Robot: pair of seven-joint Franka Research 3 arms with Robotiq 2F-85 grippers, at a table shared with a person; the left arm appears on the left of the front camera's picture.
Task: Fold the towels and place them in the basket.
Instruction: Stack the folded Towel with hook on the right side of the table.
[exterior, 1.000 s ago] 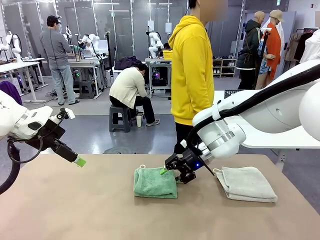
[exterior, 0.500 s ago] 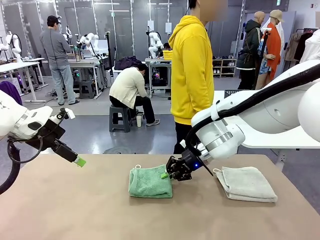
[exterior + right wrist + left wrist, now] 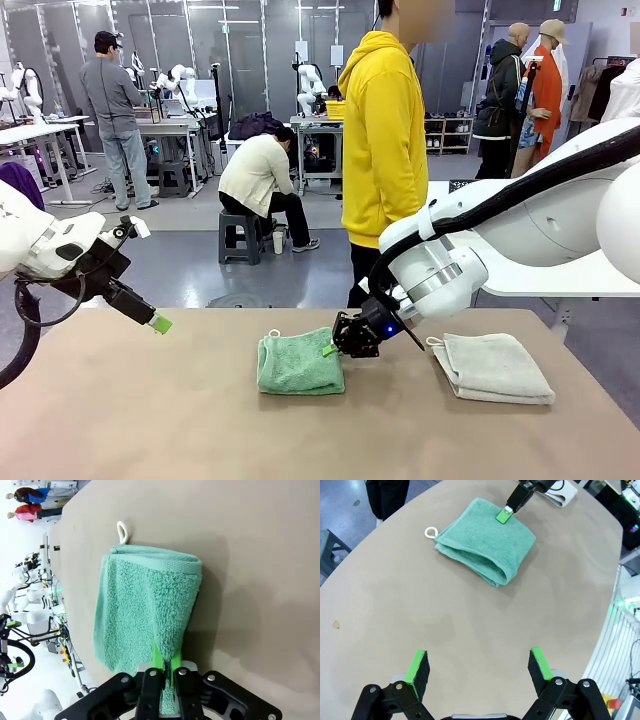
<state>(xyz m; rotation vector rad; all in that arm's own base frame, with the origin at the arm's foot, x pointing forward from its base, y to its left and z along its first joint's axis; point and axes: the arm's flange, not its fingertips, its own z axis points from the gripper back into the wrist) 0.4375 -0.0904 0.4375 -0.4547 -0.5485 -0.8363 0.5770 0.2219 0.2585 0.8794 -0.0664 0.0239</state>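
Green towel (image 3: pixel 300 364): lies folded at the centre of the front view, on the tan surface (image 3: pixel 150 420); its white corner loop (image 3: pixel 430 531) points toward the far edge.
Pale towel (image 3: pixel 492 367): lies folded at the lower right of the front view, well apart from the green towel and untouched.
Right hand (image 3: pixel 338 347): closed on the right edge of the green towel; in the right wrist view the two green pads (image 3: pixel 159 659) pinch the stacked terry layers at the bottom centre of the frame.
Left hand (image 3: pixel 479 667): jaws spread wide and empty, hovering above bare surface at the bottom of the left wrist view; seen at the left edge of the front view, raised and well apart from both towels.
Material: soft terry cloth, judged light and limp; it offers no stiffness and drapes from any pinch point.
Surface grip: the looped pile is judged non-slippery against the pads, but the layers can slide over one another.
Fragility: none expected; firm closure is acceptable.
Grasp point: take hold at a folded edge where all layers stack, as the right hand does, so that the fold stays together.
Risk: a pinch on the top layer alone is likely to let the towel unfold when lifted.
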